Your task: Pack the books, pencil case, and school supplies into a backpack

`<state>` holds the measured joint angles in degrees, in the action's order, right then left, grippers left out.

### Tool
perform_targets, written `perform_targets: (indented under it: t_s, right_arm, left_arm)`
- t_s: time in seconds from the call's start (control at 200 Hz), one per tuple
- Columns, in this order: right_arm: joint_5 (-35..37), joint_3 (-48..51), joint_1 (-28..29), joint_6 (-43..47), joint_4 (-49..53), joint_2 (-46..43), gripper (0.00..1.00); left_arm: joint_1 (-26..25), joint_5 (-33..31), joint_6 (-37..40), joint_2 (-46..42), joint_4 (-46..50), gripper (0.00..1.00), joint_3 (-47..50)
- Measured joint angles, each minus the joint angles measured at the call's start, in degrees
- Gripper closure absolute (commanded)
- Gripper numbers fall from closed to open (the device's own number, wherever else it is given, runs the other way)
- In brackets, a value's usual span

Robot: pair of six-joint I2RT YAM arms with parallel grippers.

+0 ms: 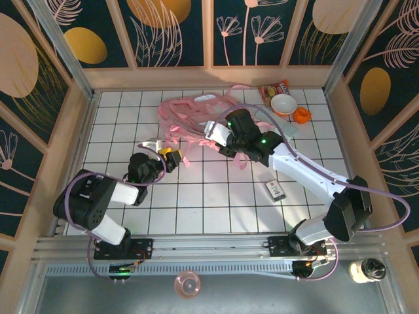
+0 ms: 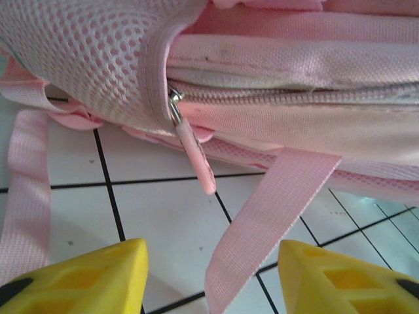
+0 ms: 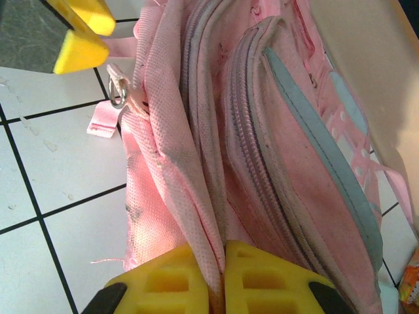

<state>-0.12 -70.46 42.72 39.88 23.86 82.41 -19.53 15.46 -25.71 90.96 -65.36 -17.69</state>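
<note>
The pink backpack (image 1: 193, 114) lies crumpled at the middle back of the table. My right gripper (image 3: 222, 278) is shut on a fold of its mesh fabric (image 3: 163, 190), beside the zipped seams. My left gripper (image 2: 213, 288) is open at the bag's left edge, and a loose pink strap (image 2: 262, 229) hangs between its yellow fingertips (image 2: 78, 281). A zipper pull (image 2: 196, 154) dangles just ahead of them. A small dark item with a white label (image 1: 275, 190), one of the school supplies, lies on the tiles under the right arm. The books and pencil case are out of view.
A white bowl (image 1: 283, 103), a red-orange snack packet (image 1: 273, 88) and a small orange object (image 1: 302, 115) sit at the back right. Wooden walls (image 1: 216, 77) border the tiled table. The left gripper's yellow finger (image 3: 78, 36) appears at the top left of the right wrist view.
</note>
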Motion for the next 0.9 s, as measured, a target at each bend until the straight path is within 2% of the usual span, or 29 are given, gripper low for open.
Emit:
perform_targets:
  t_s: [0.09, 0.245, 0.415, 0.596, 0.796, 0.901]
  right_arm:
    - [0.0, 0.0, 0.0, -0.2, 0.0, 0.0, 1.00]
    - [-0.5, 0.0, 0.0, -0.4, 0.0, 0.0, 1.00]
    - [-1.1, 0.0, 0.0, -1.2, 0.0, 0.0, 1.00]
    - [-1.1, 0.0, 0.0, -1.5, 0.0, 0.0, 1.00]
    - [-0.9, 0.0, 0.0, -2.2, -0.3, 0.0, 1.00]
    - [-0.8, 0.1, 0.0, -3.0, -1.1, 0.0, 1.00]
  left_arm:
    - [0.0, -0.4, 0.1, 2.0, -3.3, 0.49, -0.6]
    - [0.0, -0.5, 0.7, 5.9, -7.7, 0.58, -2.5]
    - [0.0, -0.3, 1.0, 10.3, -9.7, 0.81, -4.2]
    - [0.0, 1.4, 0.7, 11.2, -10.4, 1.00, -4.8]
    - [0.0, 4.1, 0.6, 10.3, -10.7, 1.00, -4.4]
    - [0.0, 7.5, 0.6, 8.3, -10.5, 1.00, -3.6]
